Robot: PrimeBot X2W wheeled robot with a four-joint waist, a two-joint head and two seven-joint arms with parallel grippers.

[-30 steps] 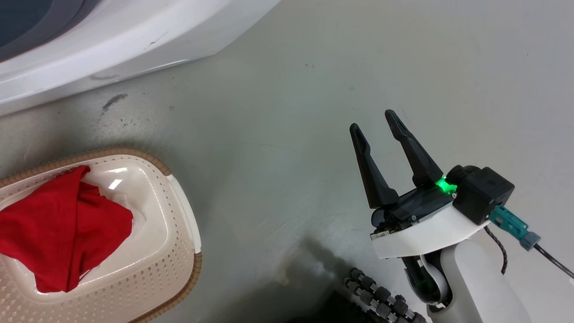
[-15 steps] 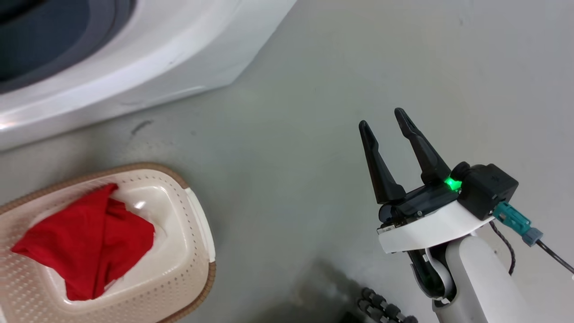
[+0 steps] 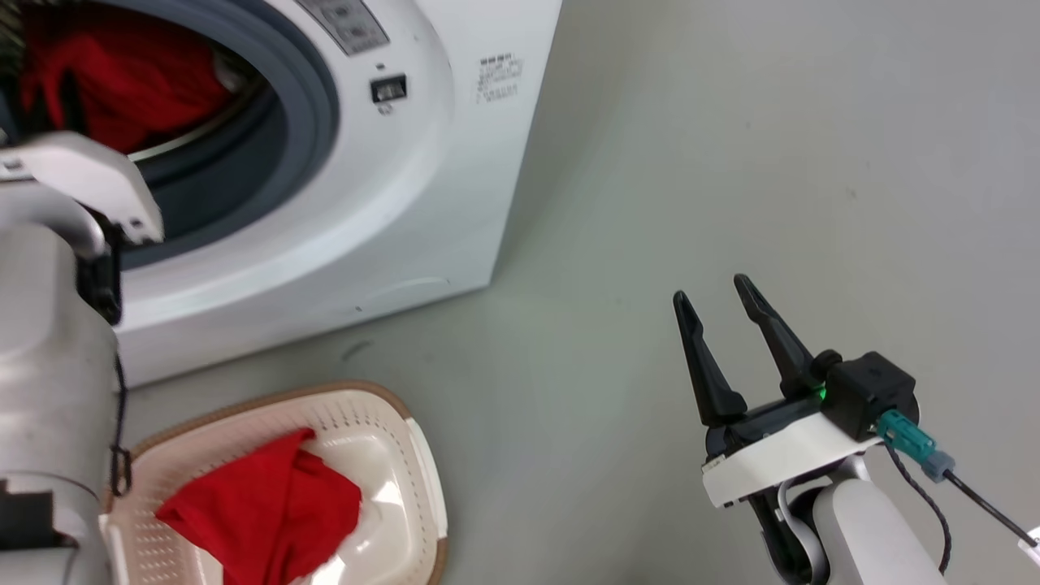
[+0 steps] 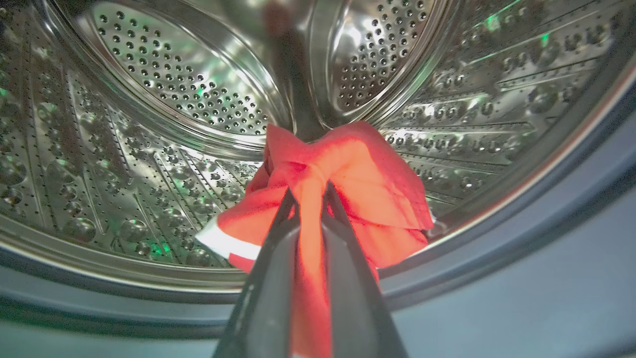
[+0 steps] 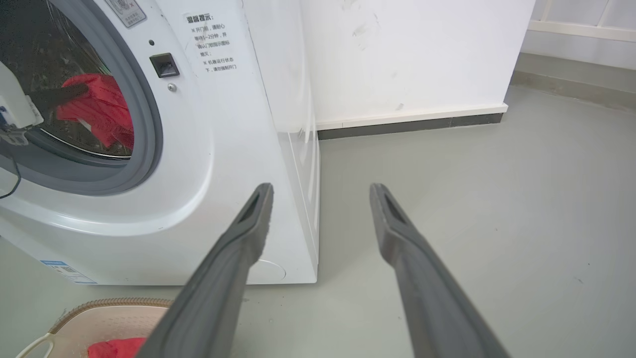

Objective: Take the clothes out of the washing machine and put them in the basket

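Nearest, the right tool (image 3: 709,288) is being held idle over the floor (image 3: 650,162), well apart from everything. Its fingers are being kept wide with nothing between them. Beside the left forearm (image 3: 49,349), the basket (image 3: 374,422) is standing on the floor in front of the washing machine (image 3: 390,187), and one red garment (image 3: 268,512) is lying inside it.

Compared with a moment ago, the head view is being aimed higher. The camera has been swung up from the basket towards the machine, while the basket and its garment are lying as they were. The left arm is now being seen reaching through the grey ring (image 3: 313,106).

Farther in, inside the steel drum (image 4: 174,74), the left tool (image 4: 308,194) is being closed narrowly on a fold of a second red garment (image 4: 367,184), which is bunching around the fingertips. Whether the cloth is being lifted clear of the drum wall cannot be told.

The fetching of this second piece is being judged as under way, with the carry to the basket not yet done. Snagging on the ring is the risk being faced on the way out.
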